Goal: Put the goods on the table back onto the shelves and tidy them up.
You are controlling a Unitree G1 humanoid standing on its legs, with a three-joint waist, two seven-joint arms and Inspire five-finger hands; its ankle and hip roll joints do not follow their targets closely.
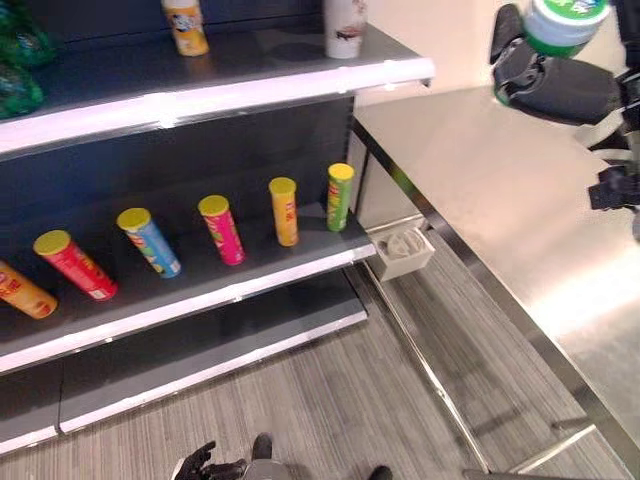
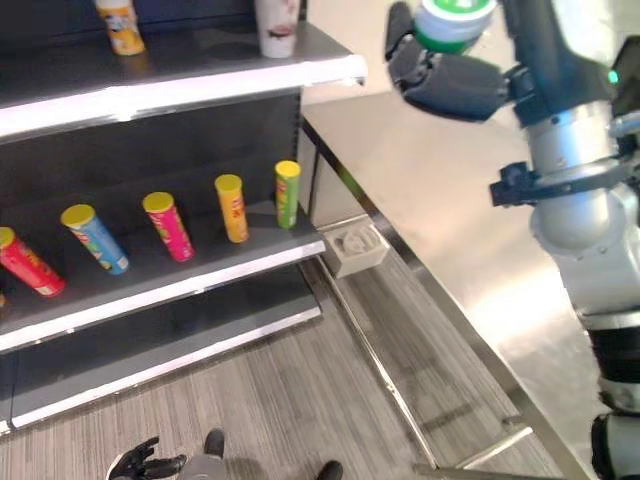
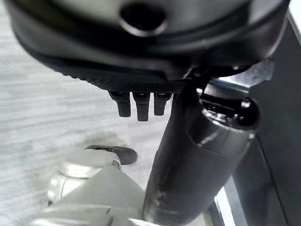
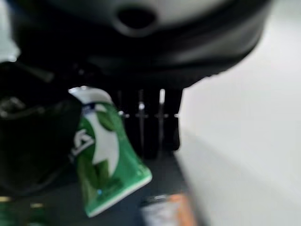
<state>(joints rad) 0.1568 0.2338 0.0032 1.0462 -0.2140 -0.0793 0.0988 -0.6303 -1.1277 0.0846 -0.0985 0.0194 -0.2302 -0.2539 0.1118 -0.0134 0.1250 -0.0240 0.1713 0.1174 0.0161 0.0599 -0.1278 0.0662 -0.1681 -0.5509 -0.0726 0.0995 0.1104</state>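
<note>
In the left eye view the right hand is raised above the steel tabletop, to the right of the shelf unit, with its fingers curled round a green-and-white container that stands upright in the grip, clear of the tabletop. On the middle shelf a row of yellow-lidded tubes leans at differing angles: an orange tube farthest from the tabletop, then a red tube, a blue tube, a pink tube, a yellow tube and, nearest the tabletop, a green tube. The top shelf carries a yellow bottle, a white cup near its end by the tabletop, and green bottles at the far end. A small grey box sits above the floor between the shelf unit and the tabletop. The left hand hangs low over the floor in front of the shelf unit. The right eye view gives the same scene, with the right hand's thumb and fingers wrapped about the container beside the top shelf's end. In the left wrist view the left hand's fingers hang straight and relaxed above the floor, holding nothing. In the right wrist view the container lies clasped between the thumb and the fingers of the right hand, its green label with a white patch facing the camera.
</note>
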